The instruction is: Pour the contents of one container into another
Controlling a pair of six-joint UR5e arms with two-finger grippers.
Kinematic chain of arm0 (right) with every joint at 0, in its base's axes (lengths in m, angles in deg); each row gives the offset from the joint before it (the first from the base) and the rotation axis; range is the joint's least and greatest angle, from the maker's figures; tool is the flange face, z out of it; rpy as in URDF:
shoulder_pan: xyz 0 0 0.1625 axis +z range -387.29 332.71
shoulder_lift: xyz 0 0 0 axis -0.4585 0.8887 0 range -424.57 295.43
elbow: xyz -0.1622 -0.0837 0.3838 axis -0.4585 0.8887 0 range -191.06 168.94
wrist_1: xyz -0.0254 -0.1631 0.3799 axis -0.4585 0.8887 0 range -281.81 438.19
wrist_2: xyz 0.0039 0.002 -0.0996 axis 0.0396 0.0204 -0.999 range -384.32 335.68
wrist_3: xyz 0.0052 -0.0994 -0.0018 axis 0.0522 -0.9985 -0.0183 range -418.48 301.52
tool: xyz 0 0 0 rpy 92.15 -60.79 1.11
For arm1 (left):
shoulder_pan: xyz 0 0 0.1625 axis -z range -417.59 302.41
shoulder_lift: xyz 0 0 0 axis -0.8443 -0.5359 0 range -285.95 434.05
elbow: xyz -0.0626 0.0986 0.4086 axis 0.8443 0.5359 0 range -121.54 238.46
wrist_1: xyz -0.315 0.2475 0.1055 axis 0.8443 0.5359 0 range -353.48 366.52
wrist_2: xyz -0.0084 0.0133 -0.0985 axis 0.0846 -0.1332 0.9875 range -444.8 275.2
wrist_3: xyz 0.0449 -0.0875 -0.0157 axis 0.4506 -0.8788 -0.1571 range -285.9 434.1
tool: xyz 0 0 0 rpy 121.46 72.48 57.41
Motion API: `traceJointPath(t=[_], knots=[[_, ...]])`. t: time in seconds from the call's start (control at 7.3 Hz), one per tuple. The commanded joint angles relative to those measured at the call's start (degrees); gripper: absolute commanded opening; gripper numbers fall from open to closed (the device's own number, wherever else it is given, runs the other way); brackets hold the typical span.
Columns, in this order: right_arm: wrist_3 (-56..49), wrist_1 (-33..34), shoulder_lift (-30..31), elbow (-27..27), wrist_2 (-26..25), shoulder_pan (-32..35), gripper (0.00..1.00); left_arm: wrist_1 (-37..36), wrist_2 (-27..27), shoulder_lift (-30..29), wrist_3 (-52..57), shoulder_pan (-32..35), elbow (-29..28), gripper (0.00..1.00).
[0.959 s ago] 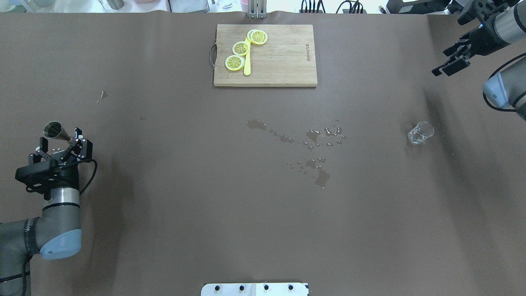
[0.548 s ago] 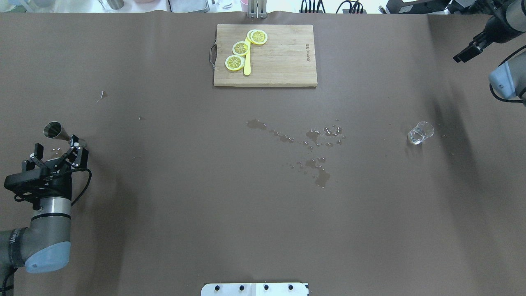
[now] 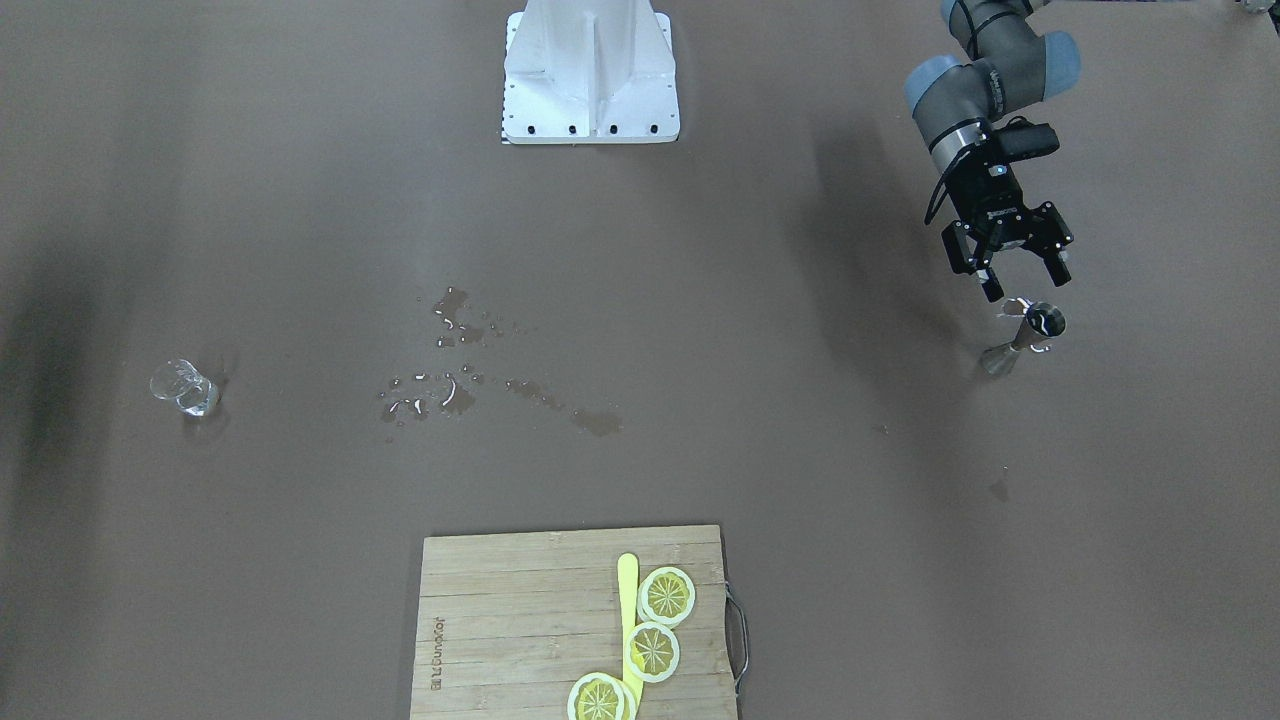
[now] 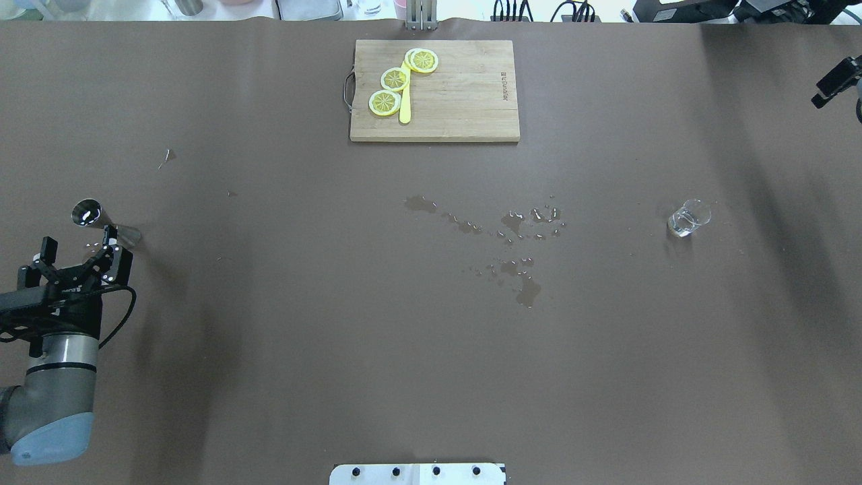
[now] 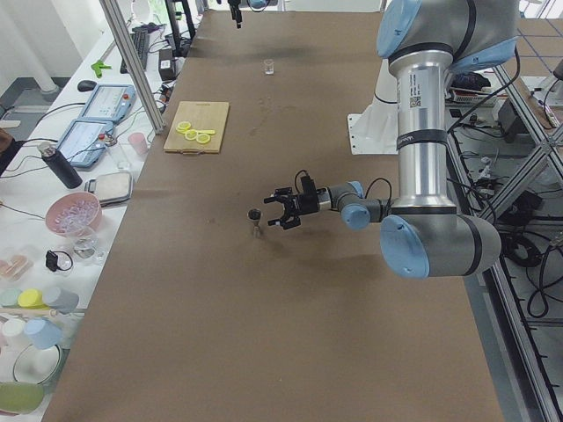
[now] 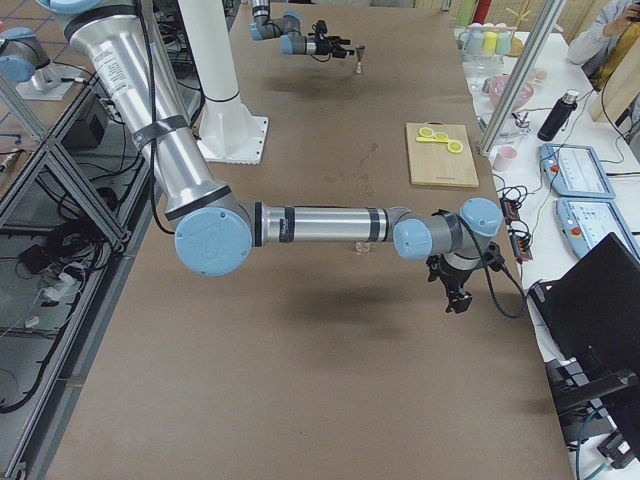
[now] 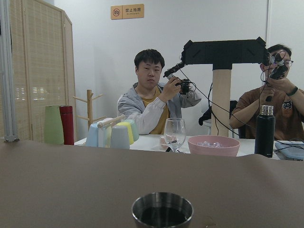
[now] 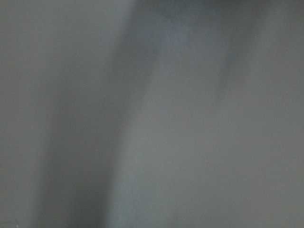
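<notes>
Metal jigger (image 4: pixel 106 224) stands upright on the brown table (image 4: pixel 337 370) just ahead of the left gripper (image 4: pixel 79 246), which is spread wide and empty; the clear glass (image 4: pixel 688 217) stands far across on the robot's right, well apart from the right gripper (image 6: pixel 455 298), which is also open and empty

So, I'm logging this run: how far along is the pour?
Looks done: jigger and glass both stand on the table, unheld, with puddles between them. In hand: nothing; the left gripper is open beside the jigger, the right gripper far from the glass. Left: probably nothing, though fill levels are hard to read.
</notes>
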Motion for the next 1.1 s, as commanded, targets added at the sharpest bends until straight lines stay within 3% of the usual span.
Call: traceJointPath(t=[0.0, 0.14, 0.55, 0.82, 0.96], knots=[[1.80, 12.77, 2.09, -0.52, 6.36, 4.75, 1.00, 0.16, -0.47, 6.48, 0.02, -0.84, 7.19, 0.99], [1.29, 12.55, 5.32, -4.35, 5.78, 5.55, 1.00, 0.08, -0.30, 7.29, 0.54, -0.93, 9.92, 0.99], [1.90, 12.63, 21.56, -25.69, 3.24, 5.74, 1.00, 0.43, 5.65, 5.72, 16.58, -1.55, 18.10, 0.99], [1.81, 12.46, 29.49, -33.10, 3.14, 5.82, 1.00, 4.01, 11.19, 2.23, 27.90, -0.68, 19.17, 0.99], [1.64, 12.46, 29.96, -33.31, 2.01, 5.82, 1.00, 7.95, 15.74, -1.11, 36.32, 2.90, 19.00, 0.99]])
